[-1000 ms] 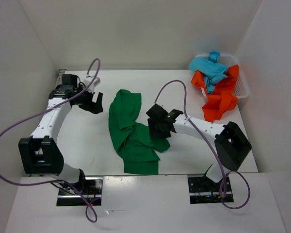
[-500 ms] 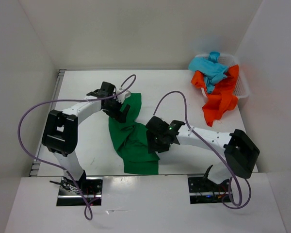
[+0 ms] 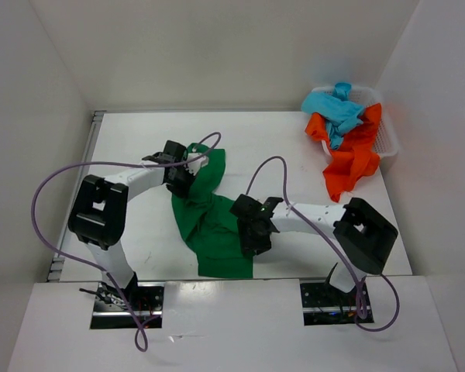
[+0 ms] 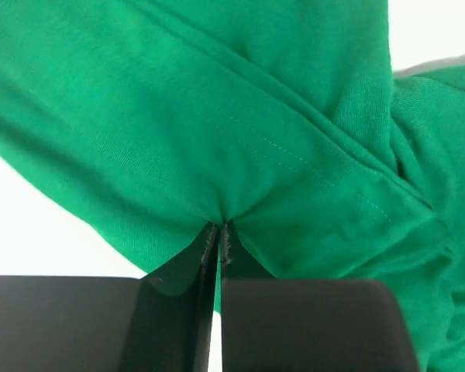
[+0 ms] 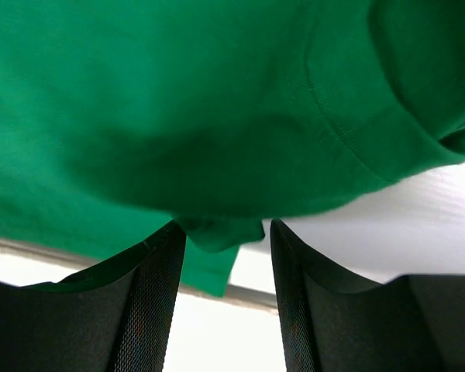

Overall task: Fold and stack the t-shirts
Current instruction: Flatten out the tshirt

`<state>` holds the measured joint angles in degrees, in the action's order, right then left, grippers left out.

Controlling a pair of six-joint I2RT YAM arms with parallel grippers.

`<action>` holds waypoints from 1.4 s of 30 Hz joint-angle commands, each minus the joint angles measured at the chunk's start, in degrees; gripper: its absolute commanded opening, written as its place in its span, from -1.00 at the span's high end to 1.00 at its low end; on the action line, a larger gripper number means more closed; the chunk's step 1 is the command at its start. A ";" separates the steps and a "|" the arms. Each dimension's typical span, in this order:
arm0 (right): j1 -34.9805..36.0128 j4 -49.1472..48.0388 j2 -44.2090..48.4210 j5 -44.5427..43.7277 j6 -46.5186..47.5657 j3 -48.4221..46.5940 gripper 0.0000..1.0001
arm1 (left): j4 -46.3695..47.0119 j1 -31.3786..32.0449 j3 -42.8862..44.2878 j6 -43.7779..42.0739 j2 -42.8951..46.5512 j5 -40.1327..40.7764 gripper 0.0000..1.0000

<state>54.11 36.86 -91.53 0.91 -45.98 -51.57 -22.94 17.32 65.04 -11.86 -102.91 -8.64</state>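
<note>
A dark green t-shirt lies crumpled in the middle of the table. My left gripper is at its upper left edge. In the left wrist view the left gripper is shut on a pinch of the green cloth. My right gripper is over the shirt's right side. In the right wrist view the right gripper stands open, with a small fold of green cloth hanging between its fingers. A turquoise-blue t-shirt and an orange-red t-shirt are heaped in the basket.
The white mesh basket stands at the back right corner, and the orange-red shirt spills over its front rim onto the table. White walls enclose the table on the left, back and right. Purple cables loop above both arms.
My left arm swung in from the back left to the shirt and its gripper shut on the cloth. My right gripper moved down and toward the front edge over the shirt, and its jaws narrowed a little.
</note>
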 commanded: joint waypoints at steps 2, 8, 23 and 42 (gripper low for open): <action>-1.54 -4.77 -0.85 -0.47 0.10 0.95 -0.02 | -4.30 -5.63 -3.07 -4.13 9.21 1.35 0.93; -2.87 -7.24 -4.10 0.76 1.77 1.65 0.98 | -11.07 -9.75 -8.16 -8.00 18.44 6.96 1.00; -18.16 8.14 10.75 -7.07 7.48 -6.88 1.00 | -21.27 -23.12 -14.76 -23.04 28.82 22.88 -0.11; -19.83 6.82 1.97 -3.37 11.70 -14.43 1.00 | -10.91 -14.34 33.65 -7.84 -14.76 -2.51 -0.86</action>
<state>34.70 42.46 -88.71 -2.07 -35.22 -62.81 -35.14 1.30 94.74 -24.01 -114.30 -6.09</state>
